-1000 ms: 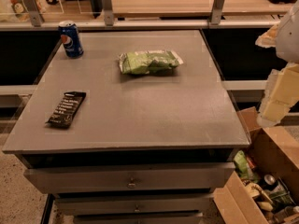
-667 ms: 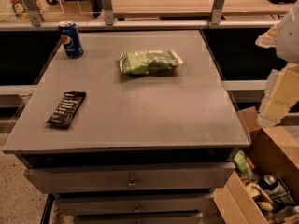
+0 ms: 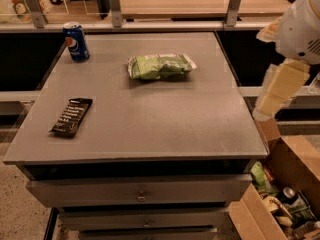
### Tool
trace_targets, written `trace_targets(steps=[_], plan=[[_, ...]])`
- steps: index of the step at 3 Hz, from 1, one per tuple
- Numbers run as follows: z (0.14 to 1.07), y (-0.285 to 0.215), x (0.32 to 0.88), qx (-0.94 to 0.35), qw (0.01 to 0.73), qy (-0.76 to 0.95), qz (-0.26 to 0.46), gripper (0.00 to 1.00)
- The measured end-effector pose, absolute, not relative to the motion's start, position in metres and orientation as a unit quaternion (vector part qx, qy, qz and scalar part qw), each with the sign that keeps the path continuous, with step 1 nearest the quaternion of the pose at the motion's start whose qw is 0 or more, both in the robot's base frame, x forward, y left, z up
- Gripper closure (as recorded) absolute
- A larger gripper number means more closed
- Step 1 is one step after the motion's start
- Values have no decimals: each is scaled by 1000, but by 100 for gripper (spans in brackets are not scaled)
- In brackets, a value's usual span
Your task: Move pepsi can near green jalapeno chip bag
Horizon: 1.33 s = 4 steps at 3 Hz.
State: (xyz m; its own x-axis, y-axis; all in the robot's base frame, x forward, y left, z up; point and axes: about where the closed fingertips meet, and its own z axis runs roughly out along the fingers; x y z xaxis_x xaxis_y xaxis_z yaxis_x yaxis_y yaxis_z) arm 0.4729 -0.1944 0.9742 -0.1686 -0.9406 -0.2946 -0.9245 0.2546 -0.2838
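The pepsi can [image 3: 76,41], blue with a round logo, stands upright at the far left corner of the grey table [image 3: 165,129]. The green jalapeno chip bag [image 3: 160,66] lies flat at the far middle of the table, well to the right of the can. My gripper [image 3: 274,95] hangs on the white arm [image 3: 302,26] at the right edge of the view. It is past the table's right side, far from the can and holding nothing that shows.
A flat black snack-bar wrapper [image 3: 71,116] lies on the table's left front. Drawers [image 3: 140,194] sit under the tabletop. An open cardboard box [image 3: 280,194] of snacks stands on the floor at the lower right. A rail with posts [image 3: 115,6] runs behind the table.
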Motion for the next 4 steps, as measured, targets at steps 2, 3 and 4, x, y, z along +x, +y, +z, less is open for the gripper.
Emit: trace_targets(steps=[2, 3, 4], plan=[[958, -118, 564, -590, 304, 747, 37, 0], [952, -78, 595, -561, 342, 750, 77, 0], [945, -50, 611, -529, 367, 757, 110, 0]])
